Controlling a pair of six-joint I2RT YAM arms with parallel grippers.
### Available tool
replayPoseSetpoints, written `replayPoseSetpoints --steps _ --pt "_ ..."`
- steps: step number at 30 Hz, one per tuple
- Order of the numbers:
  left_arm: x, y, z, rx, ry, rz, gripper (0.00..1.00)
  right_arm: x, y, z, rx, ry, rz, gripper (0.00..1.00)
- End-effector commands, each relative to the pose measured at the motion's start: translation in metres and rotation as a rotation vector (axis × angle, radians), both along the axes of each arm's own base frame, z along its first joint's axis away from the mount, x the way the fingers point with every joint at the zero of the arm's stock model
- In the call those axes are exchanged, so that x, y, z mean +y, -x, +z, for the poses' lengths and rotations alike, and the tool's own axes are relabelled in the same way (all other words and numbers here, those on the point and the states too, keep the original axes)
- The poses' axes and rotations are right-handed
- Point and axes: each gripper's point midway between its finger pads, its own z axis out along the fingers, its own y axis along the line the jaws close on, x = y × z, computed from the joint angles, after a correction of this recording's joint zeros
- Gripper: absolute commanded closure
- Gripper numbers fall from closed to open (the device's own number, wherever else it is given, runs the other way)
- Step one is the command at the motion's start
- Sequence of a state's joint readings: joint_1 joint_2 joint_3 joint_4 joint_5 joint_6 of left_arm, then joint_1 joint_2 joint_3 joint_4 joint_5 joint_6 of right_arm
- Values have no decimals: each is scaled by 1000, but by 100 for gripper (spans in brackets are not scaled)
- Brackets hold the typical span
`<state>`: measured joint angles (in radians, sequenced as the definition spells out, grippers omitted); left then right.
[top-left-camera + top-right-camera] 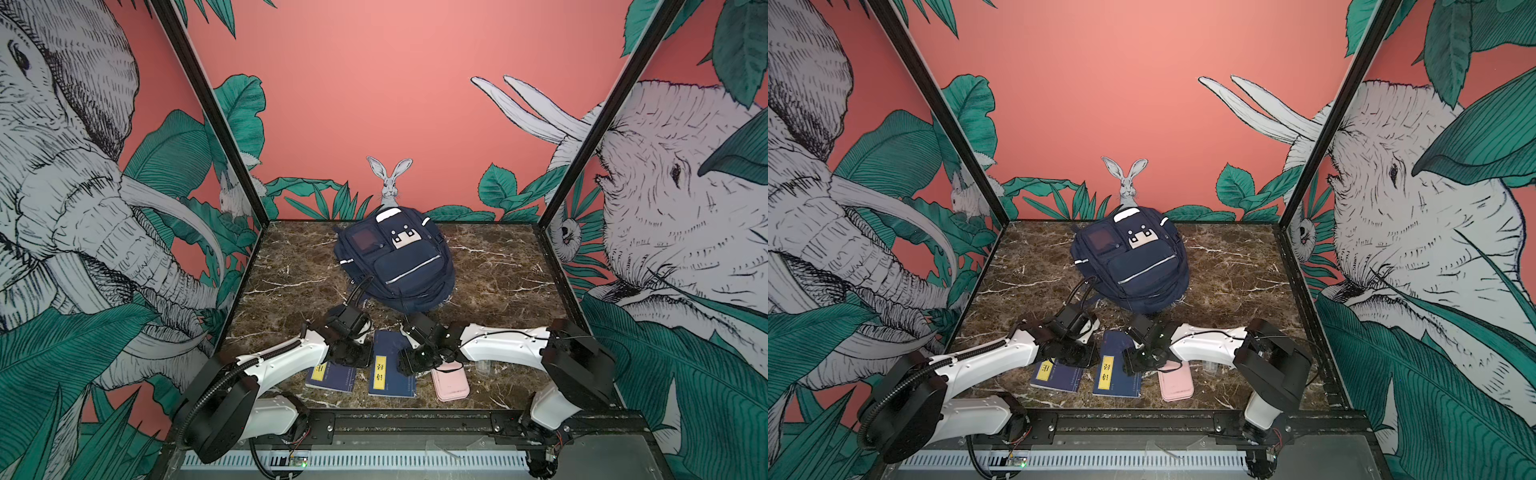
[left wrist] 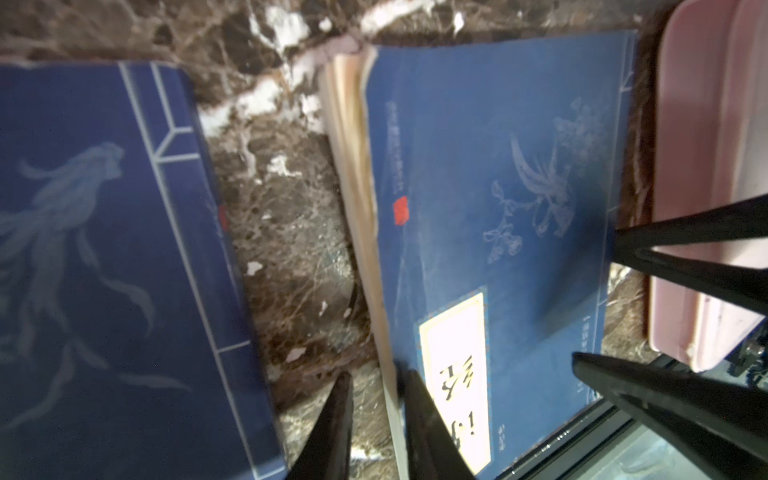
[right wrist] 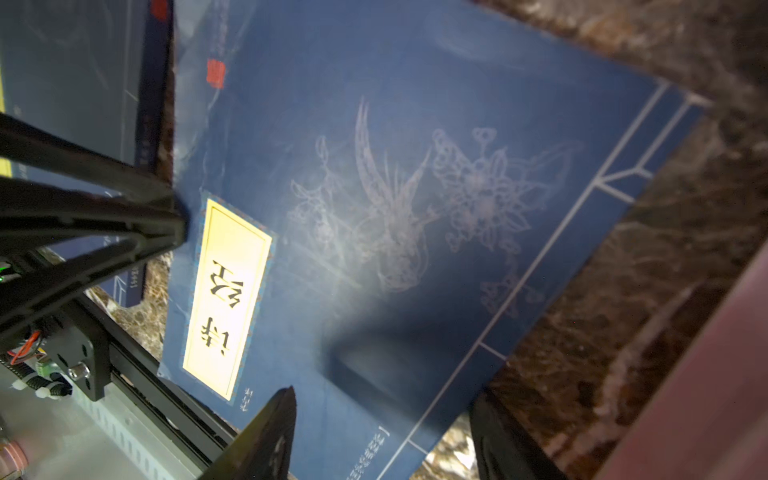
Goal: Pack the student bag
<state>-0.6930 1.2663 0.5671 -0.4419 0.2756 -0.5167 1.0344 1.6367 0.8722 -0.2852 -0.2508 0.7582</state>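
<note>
**Bag lying straight beyond both grippers**

The student bag (image 1: 395, 257) is lying at the back of the table (image 1: 498, 270), about equally near each arm. The left gripper (image 2: 376, 376) is straddling the middle book's (image 1: 397, 382) page edge with its jaws narrow, though I cannot tell whether it is gripping. The right gripper (image 3: 382, 395) is hovering wide open over the cover.

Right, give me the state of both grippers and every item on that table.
left gripper, fingers pinching the middle book's page edge.
right gripper, fingers open over the middle book's spine side.
middle book, closed, on the table.
left book, closed, flat on the table.
pink case, closed, lying flat.
student bag, front up, no opening visible.
</note>
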Motion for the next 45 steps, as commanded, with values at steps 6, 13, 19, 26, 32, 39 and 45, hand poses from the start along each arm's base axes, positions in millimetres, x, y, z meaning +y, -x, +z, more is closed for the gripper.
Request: replayPoseSetpoints --steps 6,13,19,26,32,39,45 --pt "7 5 -14 33 -47 7 82 -11 -2 -26 18 56 -13 34" --pt "-5 4 -17 62 19 38 86 -7 -22 -16 17 -67 -78 35" --pt "-10 2 -18 74 37 49 86 14 -30 13 21 -300 -69 35" --pt "-13 0 -20 78 47 55 86 28 -29 50 -3 -468 -26 39" --pt "-10 1 -22 72 37 59 85 31 -24 67 -8 -557 -1 44" --pt "-12 1 -20 63 53 51 82 33 -23 79 -21 -600 18 48" --pt "-18 1 -18 60 92 44 79 35 -24 90 -41 -645 20 51"
